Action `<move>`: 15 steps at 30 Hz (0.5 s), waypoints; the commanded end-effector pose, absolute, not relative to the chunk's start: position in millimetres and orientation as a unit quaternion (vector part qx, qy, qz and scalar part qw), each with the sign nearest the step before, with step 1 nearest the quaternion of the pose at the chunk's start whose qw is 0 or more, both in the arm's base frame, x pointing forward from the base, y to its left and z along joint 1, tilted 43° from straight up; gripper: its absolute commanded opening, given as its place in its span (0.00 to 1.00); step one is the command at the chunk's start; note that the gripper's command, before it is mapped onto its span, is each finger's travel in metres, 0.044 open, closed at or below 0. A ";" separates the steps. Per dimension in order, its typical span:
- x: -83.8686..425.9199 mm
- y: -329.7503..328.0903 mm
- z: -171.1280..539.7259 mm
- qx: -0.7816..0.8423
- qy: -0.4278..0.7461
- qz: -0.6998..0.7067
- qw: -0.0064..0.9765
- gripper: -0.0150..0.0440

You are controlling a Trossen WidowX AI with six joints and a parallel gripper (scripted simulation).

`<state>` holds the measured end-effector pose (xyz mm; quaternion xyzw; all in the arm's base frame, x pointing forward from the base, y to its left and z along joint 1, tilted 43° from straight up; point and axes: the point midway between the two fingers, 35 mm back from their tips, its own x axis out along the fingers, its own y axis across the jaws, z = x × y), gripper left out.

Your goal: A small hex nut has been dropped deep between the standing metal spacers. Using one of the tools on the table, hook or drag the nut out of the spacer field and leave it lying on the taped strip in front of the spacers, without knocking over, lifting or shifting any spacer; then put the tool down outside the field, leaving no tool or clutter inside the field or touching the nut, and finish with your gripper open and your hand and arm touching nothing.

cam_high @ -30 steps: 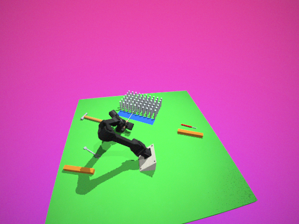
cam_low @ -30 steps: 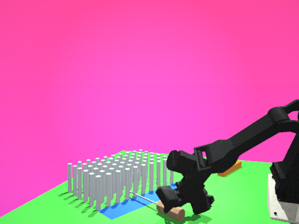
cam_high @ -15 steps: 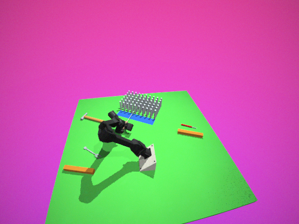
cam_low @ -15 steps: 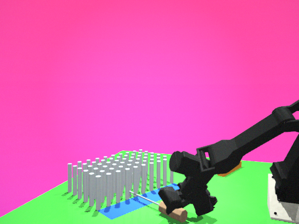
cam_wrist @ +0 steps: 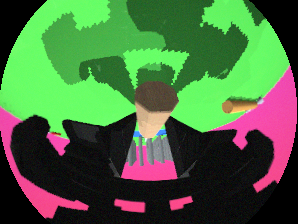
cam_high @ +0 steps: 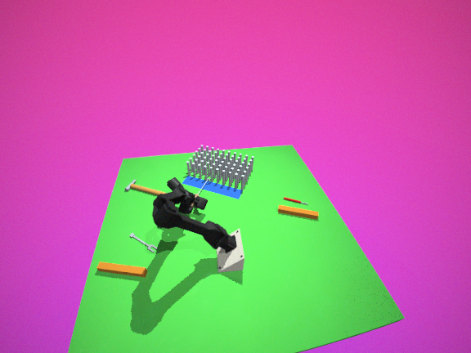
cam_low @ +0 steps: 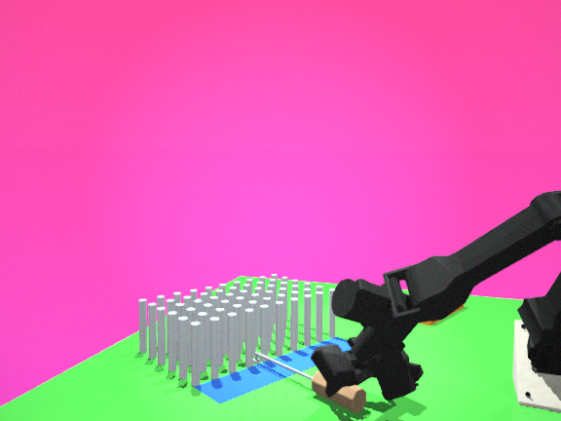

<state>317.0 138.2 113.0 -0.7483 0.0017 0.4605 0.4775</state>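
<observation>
1. Handle [cam_high: 196, 197] [cam_low: 338, 394] [cam_wrist: 155, 120] of the chosen tool sat between the fingers [cam_high: 200, 203] [cam_low: 332, 367] of the gripper [cam_high: 195, 199] [cam_low: 355, 385] [cam_wrist: 150, 116], which were closed firmly on it; picking up a tool was done.
2. Its thin rod [cam_high: 202, 188] [cam_low: 287, 366] reached across the blue strip [cam_high: 229, 192] [cam_low: 219, 392] [cam_wrist: 136, 133], its far end at the front row of spacers [cam_high: 243, 181] [cam_low: 196, 356] [cam_wrist: 141, 150].
3. The nut could not be made out with certainty. A tiny grey form at the rod's end might have been the hook, the nut or both, so whether any dragging had succeeded could not be told.
4. The visible spacers stood upright; slight shifts would not have shown.
5. Left to do, as I judged it: confirm the nut on the strip or bring it there, lay the tool down outside the field, open the fingers and back the arm away, touching nothing.
</observation>
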 end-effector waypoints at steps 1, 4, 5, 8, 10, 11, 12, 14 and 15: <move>314.7 138.3 113.7 -0.748 0.004 0.459 0.479 0.25; 313.0 139.0 114.3 -0.748 0.004 0.460 0.479 0.25; 312.4 139.2 114.5 -0.748 0.004 0.460 0.479 0.25; 310.7 139.9 115.0 -0.748 0.004 0.460 0.479 0.25; 309.6 140.4 115.4 -0.748 0.004 0.460 0.479 0.25; 309.0 140.6 115.5 -0.748 0.004 0.460 0.479 0.25; 308.4 140.8 115.7 -0.748 0.004 0.460 0.479 0.25; 307.3 141.3 116.1 -0.748 0.004 0.460 0.479 0.25; 306.7 141.5 116.3 -0.748 0.004 0.460 0.479 0.25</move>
